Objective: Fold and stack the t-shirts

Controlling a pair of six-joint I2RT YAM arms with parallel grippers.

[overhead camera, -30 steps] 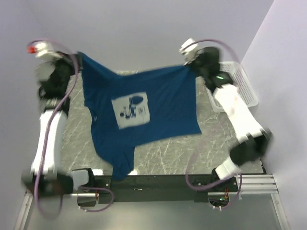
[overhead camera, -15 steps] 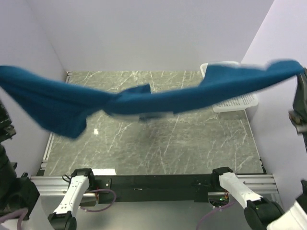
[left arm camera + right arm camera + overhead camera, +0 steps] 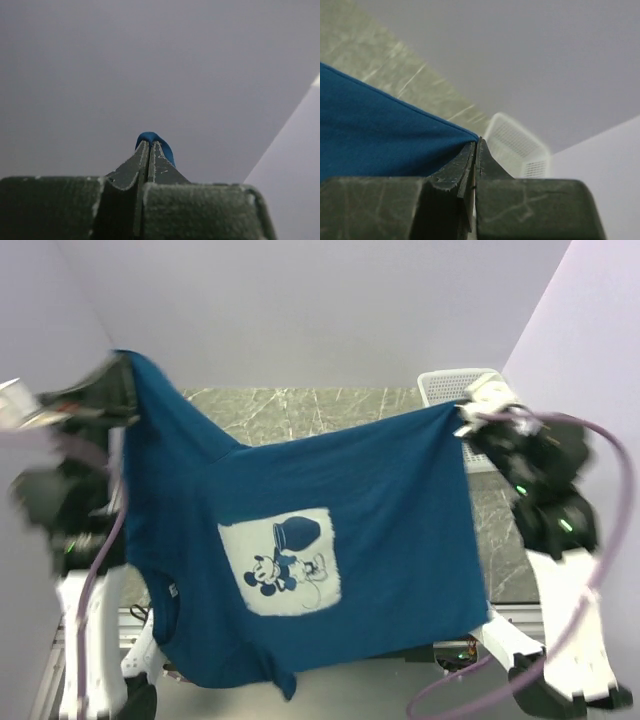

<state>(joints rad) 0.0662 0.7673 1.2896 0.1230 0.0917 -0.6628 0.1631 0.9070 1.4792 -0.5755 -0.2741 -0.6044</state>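
A dark blue t-shirt (image 3: 320, 540) with a square white cartoon print hangs spread in the air between both arms, chest side facing the top camera. My left gripper (image 3: 122, 362) is shut on its upper left corner; in the left wrist view a small blue fold of the t-shirt (image 3: 159, 141) pokes past the closed fingertips of that gripper (image 3: 150, 143). My right gripper (image 3: 462, 412) is shut on the upper right corner. The right wrist view has the t-shirt cloth (image 3: 380, 135) running left from the closed tips of the right gripper (image 3: 476, 141).
A white mesh basket (image 3: 455, 385) stands at the back right of the marble table (image 3: 300, 415), also seen as the basket (image 3: 517, 145) beyond the right fingers. Pale walls enclose the table at the back and on both sides.
The shirt was stretched into a flat blurred band half a second ago. Now it hangs down open, farther from the camera, with both arms raised high. Both grips have held.
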